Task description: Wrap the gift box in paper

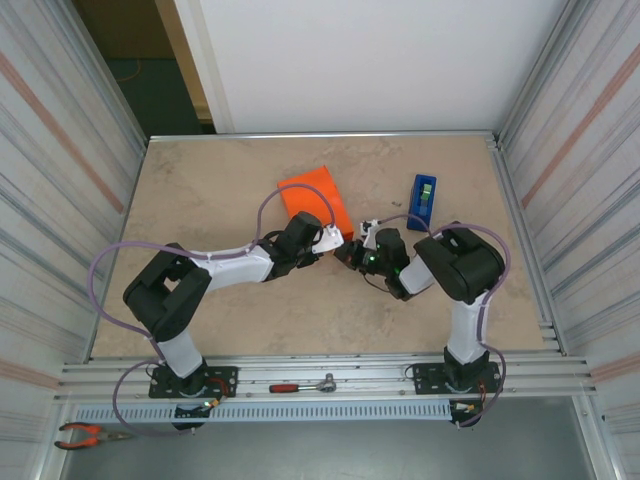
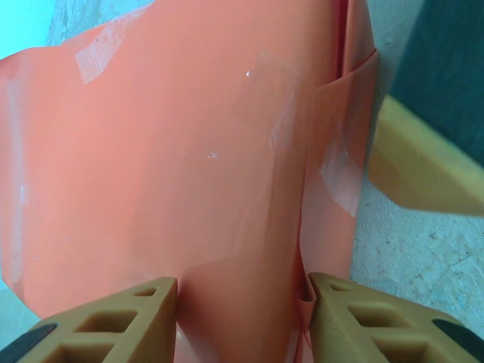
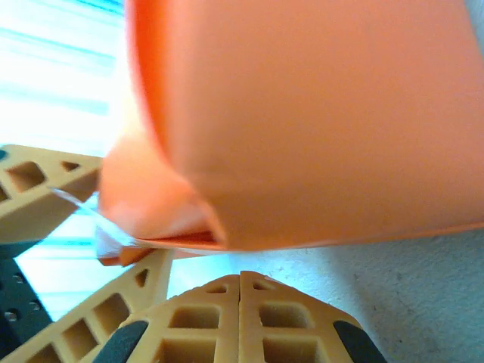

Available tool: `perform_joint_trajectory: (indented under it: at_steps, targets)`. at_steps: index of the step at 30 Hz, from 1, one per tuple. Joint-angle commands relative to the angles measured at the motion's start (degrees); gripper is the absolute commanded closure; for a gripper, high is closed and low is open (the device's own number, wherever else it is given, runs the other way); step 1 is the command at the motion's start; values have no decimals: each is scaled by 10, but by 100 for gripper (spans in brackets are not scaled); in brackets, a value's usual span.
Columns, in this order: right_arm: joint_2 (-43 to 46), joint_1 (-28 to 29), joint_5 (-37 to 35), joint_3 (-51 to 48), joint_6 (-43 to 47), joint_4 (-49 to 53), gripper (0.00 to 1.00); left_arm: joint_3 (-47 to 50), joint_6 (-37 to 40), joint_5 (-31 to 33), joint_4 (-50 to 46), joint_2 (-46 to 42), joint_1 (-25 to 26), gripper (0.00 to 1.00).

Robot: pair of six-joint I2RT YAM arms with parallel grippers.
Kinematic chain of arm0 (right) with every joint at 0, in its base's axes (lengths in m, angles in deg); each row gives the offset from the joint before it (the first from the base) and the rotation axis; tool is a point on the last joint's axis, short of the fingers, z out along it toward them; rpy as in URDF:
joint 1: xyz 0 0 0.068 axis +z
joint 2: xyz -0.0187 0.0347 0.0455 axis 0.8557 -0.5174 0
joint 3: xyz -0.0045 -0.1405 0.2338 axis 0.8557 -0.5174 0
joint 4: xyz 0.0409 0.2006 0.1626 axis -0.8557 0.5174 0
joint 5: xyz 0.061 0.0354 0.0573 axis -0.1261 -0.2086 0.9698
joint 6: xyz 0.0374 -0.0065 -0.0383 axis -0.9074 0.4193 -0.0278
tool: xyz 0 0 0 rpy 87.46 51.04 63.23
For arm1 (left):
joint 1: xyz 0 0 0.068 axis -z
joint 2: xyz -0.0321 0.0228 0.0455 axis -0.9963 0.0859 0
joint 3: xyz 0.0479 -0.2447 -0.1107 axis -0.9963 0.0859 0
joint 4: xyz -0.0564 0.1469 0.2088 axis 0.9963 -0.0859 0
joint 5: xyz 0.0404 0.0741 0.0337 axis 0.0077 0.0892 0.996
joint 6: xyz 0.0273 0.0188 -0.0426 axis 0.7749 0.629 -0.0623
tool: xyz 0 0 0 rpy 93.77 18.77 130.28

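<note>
Nearest, on the rail at the table's near edge, lie red-handled pliers [image 1: 85,435] at the left and a red-handled driver [image 1: 300,386] between the arm bases, both well apart from the work.

The left gripper [image 2: 242,302] is closed part-way on a folded end flap of the paper [image 1: 315,195], one finger on each side, probably to hold the fold flat. Clear tape strips [image 2: 340,178] already fasten the seams.

The gift box is hidden inside the orange wrap, so the parcel sits mid-table [image 1: 220,200], tilted up on one edge.

The right gripper [image 3: 240,291] has its fingers pressed together and holds nothing. It sits low beside the parcel's lifted edge, seemingly to prop or press it.

The blue tape dispenser [image 1: 422,200] stands upright to the right, near the right arm.
</note>
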Motion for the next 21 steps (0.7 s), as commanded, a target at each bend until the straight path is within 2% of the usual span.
perform_joint_trajectory:
  at_steps: [1, 21]
  targets:
    - [40, -7, 14, -3, 15, 9, 100, 10, 2, -31, -56, 29, 9, 55]
    - [86, -28, 33, 25, 16, 55, 100, 11, 4, -30, -56, 29, 10, 55]
